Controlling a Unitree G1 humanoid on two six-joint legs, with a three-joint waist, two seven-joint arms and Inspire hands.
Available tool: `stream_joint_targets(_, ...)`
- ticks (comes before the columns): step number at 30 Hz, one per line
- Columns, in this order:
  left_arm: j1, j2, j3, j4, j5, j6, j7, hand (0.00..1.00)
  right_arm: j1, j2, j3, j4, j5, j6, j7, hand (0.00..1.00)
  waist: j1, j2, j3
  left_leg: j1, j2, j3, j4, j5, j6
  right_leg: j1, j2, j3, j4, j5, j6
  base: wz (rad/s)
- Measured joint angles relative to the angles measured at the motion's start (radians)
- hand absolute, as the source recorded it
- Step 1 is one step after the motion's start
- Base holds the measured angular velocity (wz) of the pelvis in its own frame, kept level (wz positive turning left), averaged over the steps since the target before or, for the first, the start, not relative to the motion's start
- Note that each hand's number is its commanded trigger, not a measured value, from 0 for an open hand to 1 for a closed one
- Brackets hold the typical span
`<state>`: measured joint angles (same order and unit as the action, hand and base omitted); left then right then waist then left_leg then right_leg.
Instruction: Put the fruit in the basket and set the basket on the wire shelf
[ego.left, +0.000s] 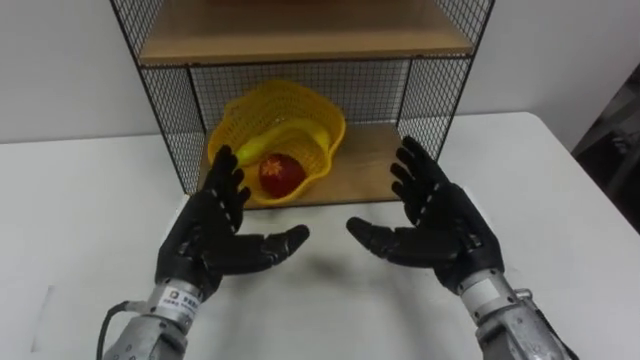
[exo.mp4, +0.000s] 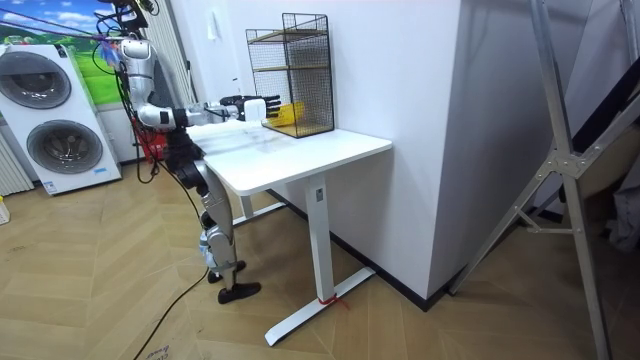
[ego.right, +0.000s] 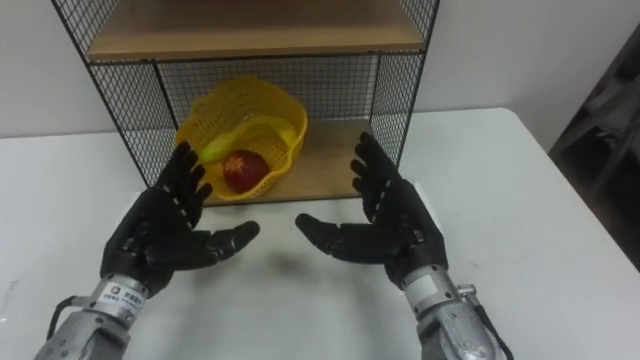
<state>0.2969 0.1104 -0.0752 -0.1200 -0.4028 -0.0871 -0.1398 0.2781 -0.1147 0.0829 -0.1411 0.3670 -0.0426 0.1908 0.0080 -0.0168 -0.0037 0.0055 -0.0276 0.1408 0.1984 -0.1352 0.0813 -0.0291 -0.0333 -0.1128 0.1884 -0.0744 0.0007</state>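
A yellow mesh basket (ego.left: 280, 130) (ego.right: 245, 125) stands tilted on the lower wooden board of the black wire shelf (ego.left: 170, 110) (ego.right: 400, 85) (exo.mp4: 290, 75). Inside it lie a red apple (ego.left: 282, 172) (ego.right: 243, 168) and a yellow banana (ego.left: 262, 149) (ego.right: 222, 147). My left hand (ego.left: 215, 230) (ego.right: 160, 232) and right hand (ego.left: 440, 225) (ego.right: 390, 225) hover over the white table (ego.left: 80, 220) just in front of the shelf, palms facing each other, fingers straight and spread, holding nothing. In the room view I stand at the table's end with both arms stretched toward the shelf.
The shelf has an upper wooden board (ego.left: 300, 35) above the basket. The table (exo.mp4: 300, 150) stands against a white wall. Washing machines (exo.mp4: 55, 110) stand behind me at the room view's left.
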Motion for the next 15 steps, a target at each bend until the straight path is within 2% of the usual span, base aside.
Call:
stream_joint_targets(4, 0.055, -0.005, 0.045, -0.049, 0.002, -0.04, 0.023, 0.0, 0.055, -0.002, -0.01, -0.04, -0.003, -0.038, 0.0, 0.0, 0.003, -0.002, 0.0011, -0.003, 0.0, 0.003, -0.002, 0.0, 0.0, -0.006, 0.006, 0.001, 0.0, 0.001, 0.001, -0.01)
stream_joint_targets(6, 0.075, -0.013, 0.071, -0.065, 0.002, -0.047, 0.032, 0.0, 0.085, -0.002, -0.03, -0.048, -0.025, -0.043, -0.001, 0.0, 0.003, -0.003, 0.0004, -0.004, 0.0, 0.003, -0.001, 0.0, 0.0, -0.006, 0.007, 0.005, 0.0, 0.001, 0.0, 0.0)
stream_joint_targets(8, 0.086, -0.025, 0.095, -0.067, 0.001, -0.068, 0.053, 0.0, 0.1, -0.001, -0.058, -0.048, -0.046, -0.047, -0.009, 0.0, 0.004, -0.002, -0.0002, -0.001, 0.0, 0.003, -0.002, 0.0, 0.0, -0.003, 0.006, 0.005, 0.0, 0.001, 0.001, 0.0)
stream_joint_targets(9, 0.099, -0.03, 0.109, -0.067, 0.002, -0.093, 0.073, 0.0, 0.111, 0.002, -0.078, -0.048, -0.054, -0.059, -0.023, 0.0, 0.003, -0.003, 0.0, 0.0, 0.0, 0.003, -0.003, 0.0, 0.0, -0.003, 0.006, 0.005, 0.0, 0.001, 0.001, 0.0)
stream_joint_targets(11, 0.116, -0.033, 0.123, -0.068, 0.004, -0.118, 0.113, 0.0, 0.132, 0.01, -0.113, -0.05, -0.066, -0.079, -0.044, 0.0, 0.002, -0.003, 0.0001, -0.003, -0.001, 0.003, -0.003, 0.0, 0.0, -0.006, 0.004, 0.005, 0.001, 0.001, 0.001, 0.0)
stream_joint_targets(15, 0.136, -0.039, 0.154, -0.069, 0.004, -0.152, 0.19, 0.0, 0.149, 0.012, -0.162, -0.05, -0.093, -0.091, -0.086, 0.0, 0.002, -0.004, 0.0003, -0.008, -0.001, 0.003, -0.003, 0.0, -0.001, -0.011, 0.002, 0.005, 0.001, 0.0, 0.001, 0.0)
